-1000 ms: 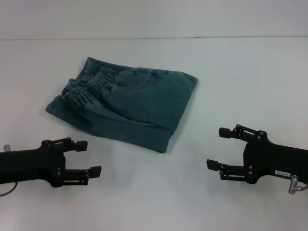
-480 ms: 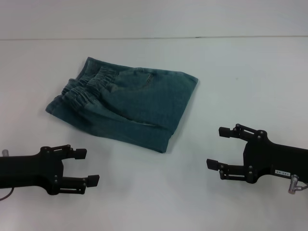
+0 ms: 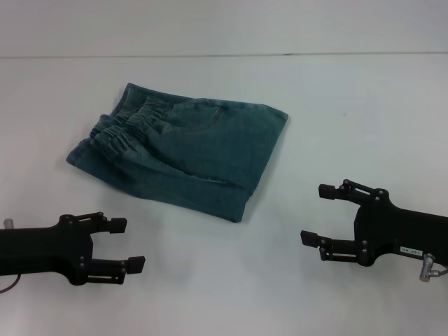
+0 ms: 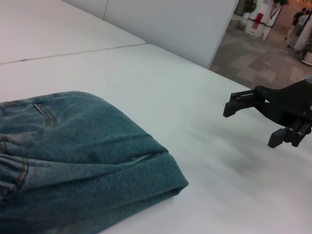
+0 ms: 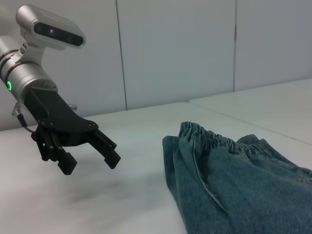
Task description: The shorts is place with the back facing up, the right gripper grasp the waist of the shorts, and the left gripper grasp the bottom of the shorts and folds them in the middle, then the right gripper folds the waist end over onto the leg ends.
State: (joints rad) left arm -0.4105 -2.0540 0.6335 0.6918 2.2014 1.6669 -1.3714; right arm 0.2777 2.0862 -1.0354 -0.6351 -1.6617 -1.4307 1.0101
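Note:
The blue-green denim shorts (image 3: 182,154) lie folded into a compact bundle at the left-centre of the white table (image 3: 350,105). The gathered waist (image 3: 129,126) rests on top toward the left end of the bundle; the leg ends are hidden under it. My left gripper (image 3: 127,244) hovers open near the front left, below the shorts and apart from them. My right gripper (image 3: 318,213) hovers open at the front right, well clear of the bundle. The left wrist view shows the shorts' folded edge (image 4: 146,165) and the right gripper (image 4: 253,122). The right wrist view shows the waist (image 5: 209,139) and the left gripper (image 5: 90,153).
A seam line (image 3: 224,54) crosses the far side of the table. Beyond the table stand white wall panels (image 5: 175,48), and an open floor area (image 4: 263,48) lies past the table's edge.
The left gripper has drawn back toward the front left, away from the shorts, then held still. The right gripper and the shorts have not moved.

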